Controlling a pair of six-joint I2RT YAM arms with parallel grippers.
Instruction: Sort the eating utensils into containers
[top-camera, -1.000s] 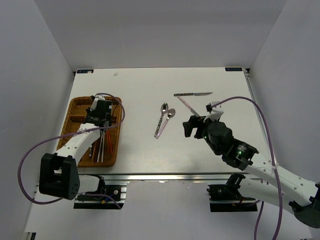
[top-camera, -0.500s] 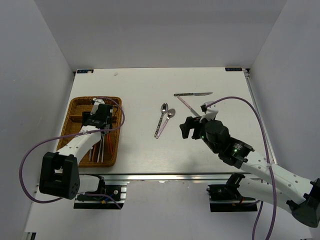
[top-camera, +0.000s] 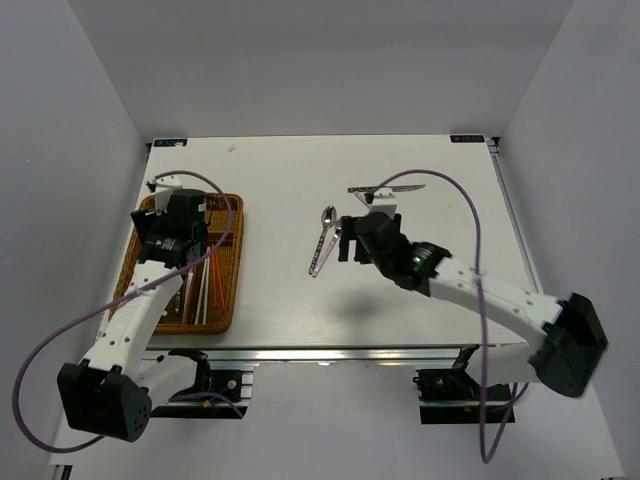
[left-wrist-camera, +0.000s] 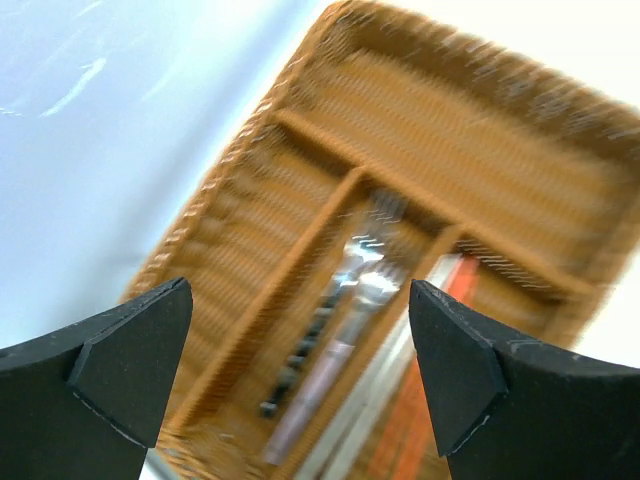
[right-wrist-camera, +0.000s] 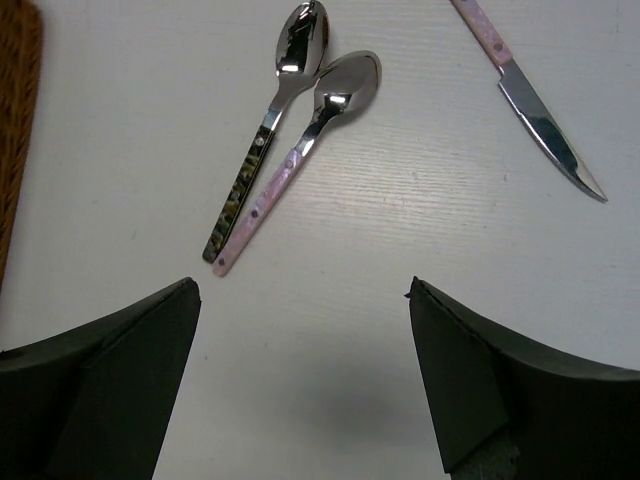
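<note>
Left gripper (top-camera: 166, 232) (left-wrist-camera: 300, 350): lifted clear of the wicker tray (top-camera: 236, 280) (left-wrist-camera: 480, 150) since a second before; jaws, then nearly closed, stood spread wide and held nothing.

Right gripper (top-camera: 352, 238) (right-wrist-camera: 300, 370): swung left and hung over the spoons, jaws wide, empty.

Tray contents: forks (left-wrist-camera: 352, 290) in the middle long slot; red and white chopsticks (top-camera: 208, 285) in the right slot.

On the table: dark-handled spoon (right-wrist-camera: 265, 130) and pink-handled spoon (right-wrist-camera: 300, 155) side by side; pink-handled knife (right-wrist-camera: 520, 90) to their right; dark-handled knife (top-camera: 385, 187) farther back.
</note>
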